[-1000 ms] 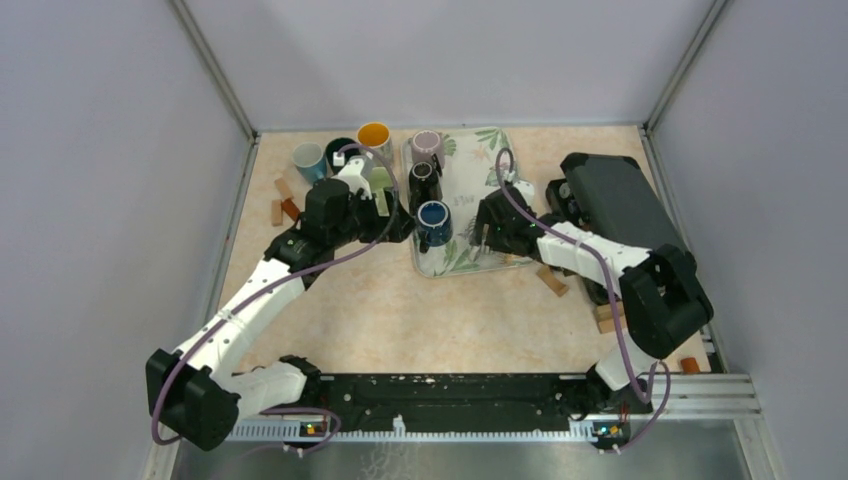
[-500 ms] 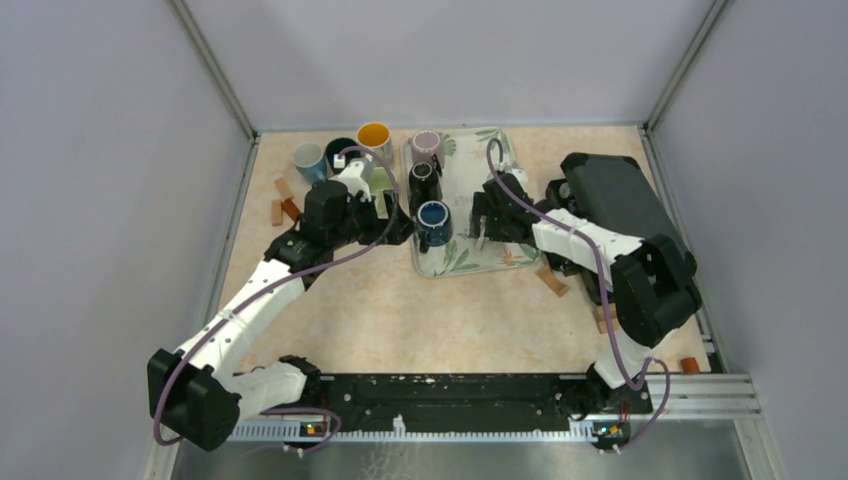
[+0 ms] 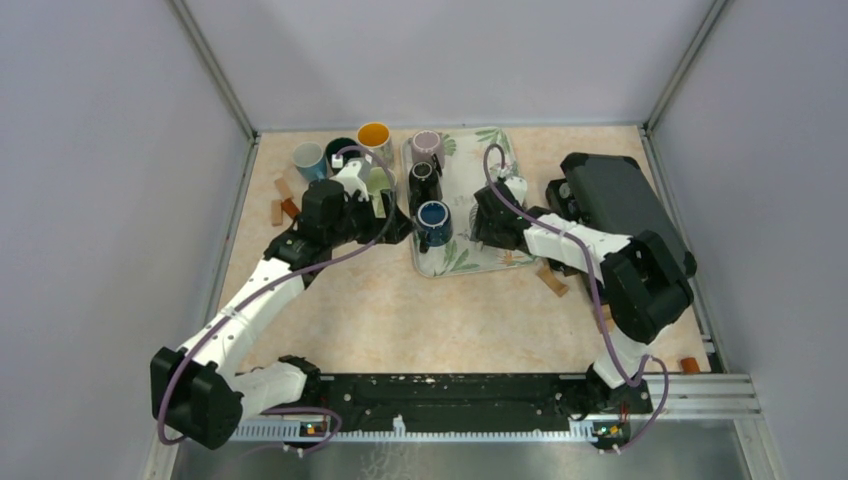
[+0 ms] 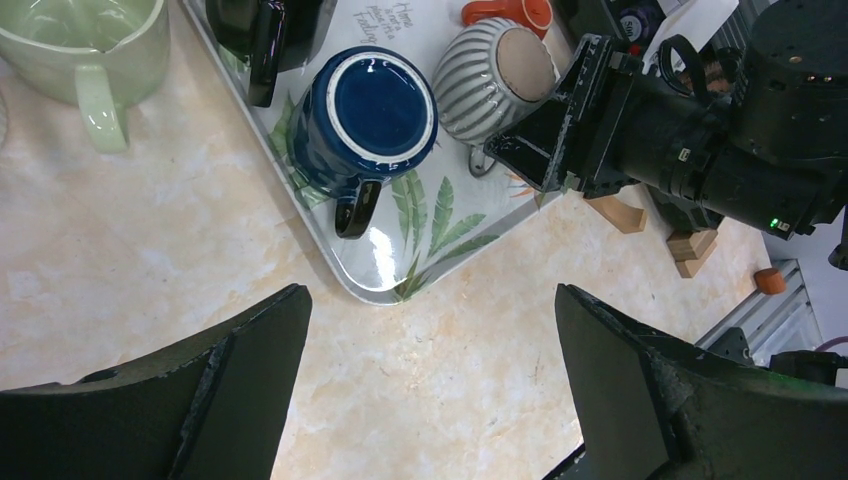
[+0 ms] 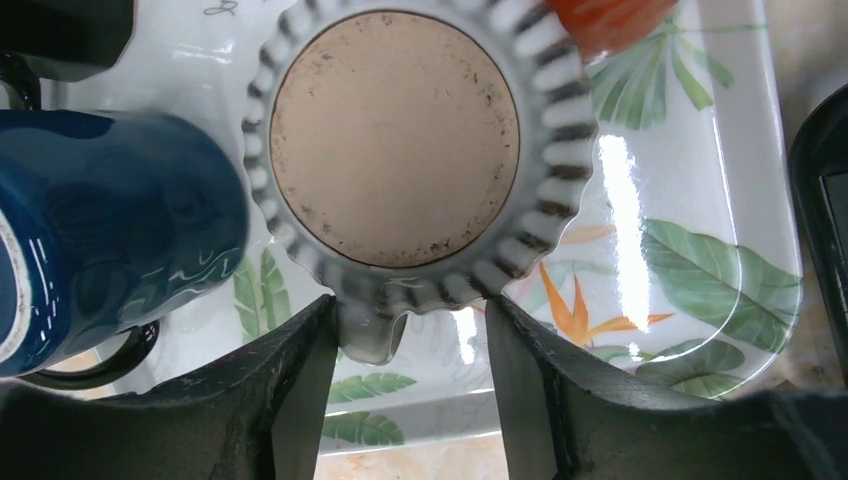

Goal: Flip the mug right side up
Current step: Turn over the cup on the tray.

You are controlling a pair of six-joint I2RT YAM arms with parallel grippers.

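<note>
A ribbed grey-white mug (image 5: 395, 135) stands upside down on the leaf-print tray (image 5: 720, 120), its tan base facing up. It also shows in the left wrist view (image 4: 495, 70). My right gripper (image 5: 410, 310) is open just above the mug's near side, its fingers straddling the handle, which touches the left finger (image 5: 300, 370). From the top view the right gripper (image 3: 487, 215) hides the mug. My left gripper (image 4: 432, 295) is open and empty over bare table by the tray's near left corner (image 4: 380, 270).
A blue mug (image 3: 433, 215), a black mug (image 3: 423, 175) and a pink mug (image 3: 427, 145) share the tray. Green (image 3: 378, 180), orange (image 3: 374, 133) and light blue (image 3: 308, 158) mugs stand left of it. A dark box (image 3: 615, 200) lies right; wooden blocks (image 3: 552, 282) are scattered.
My right gripper has moved only slightly, still over the ribbed mug. The left arm has barely shifted.
</note>
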